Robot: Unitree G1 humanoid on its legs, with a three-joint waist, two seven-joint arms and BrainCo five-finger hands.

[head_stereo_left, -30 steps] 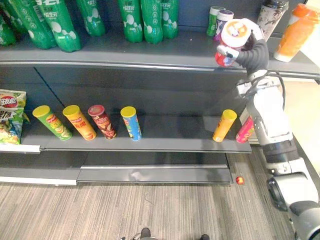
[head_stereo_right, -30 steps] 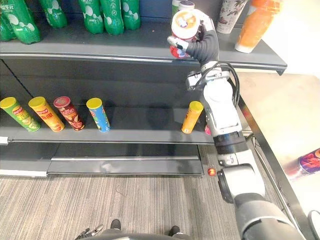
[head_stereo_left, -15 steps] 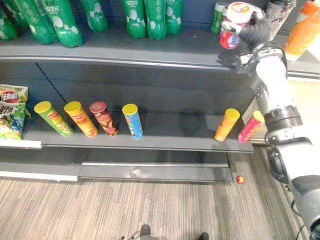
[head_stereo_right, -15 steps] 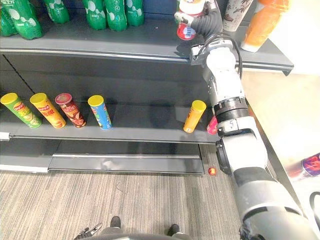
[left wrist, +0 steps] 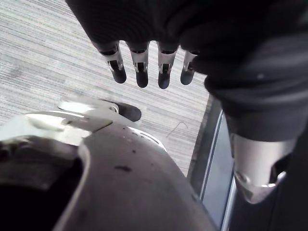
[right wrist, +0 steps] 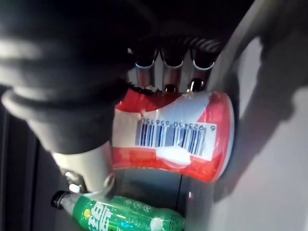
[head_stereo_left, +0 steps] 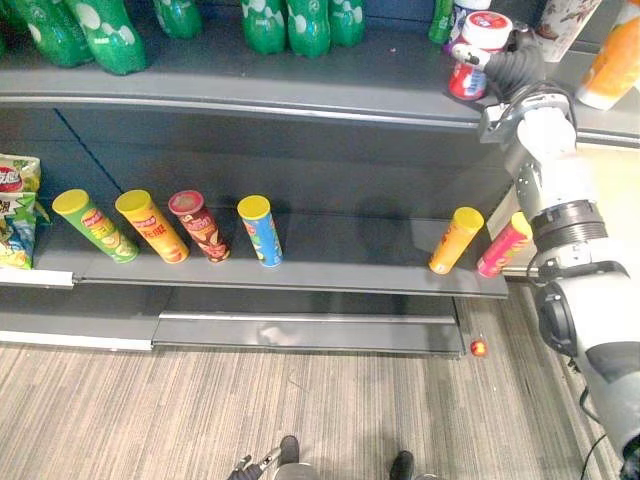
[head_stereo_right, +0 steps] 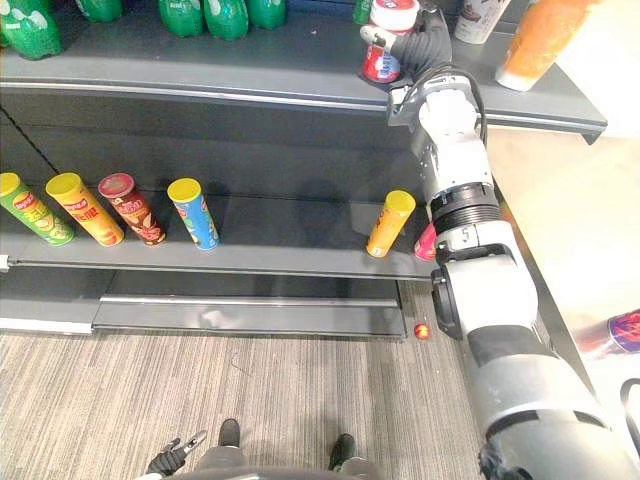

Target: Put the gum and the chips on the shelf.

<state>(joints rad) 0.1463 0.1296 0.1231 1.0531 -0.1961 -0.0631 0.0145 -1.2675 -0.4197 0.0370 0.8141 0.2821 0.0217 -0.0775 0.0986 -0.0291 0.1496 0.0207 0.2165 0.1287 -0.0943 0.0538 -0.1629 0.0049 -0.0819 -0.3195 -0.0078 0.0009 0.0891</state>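
The gum jar (head_stereo_left: 472, 55) was upright in my right hand (head_stereo_left: 512, 68), fingers and thumb curled round its red-and-white body below the white lid. That side grip left the base free to meet the top shelf (head_stereo_left: 300, 85). I had it at about 1 o'clock in the head view, over a bare patch near the shelf's front edge. From my right wrist view the base looked at or just above the grey board, and I could not tell whether it was touching. I judged that keeping it vertical would let it stand once I let go.

At 9 o'clock from the jar stood a row of green bottles (head_stereo_left: 300, 20), and at 3 o'clock an orange bottle (head_stereo_left: 615, 60). The gap between them was the obvious slot. The jar's lid was on, so its contents were hidden.

On the middle shelf (head_stereo_left: 330, 275), at roughly 6 to 8 o'clock from the jar, capped chip cans (head_stereo_left: 260, 230) leaned back in a row, with two more, an orange-yellow one (head_stereo_left: 455, 240) and a pink one (head_stereo_left: 503, 245), near the right end. I could not tell which chips the task meant.

My left hand (left wrist: 159, 29) hung empty over the carpet, fingers straight and relaxed.
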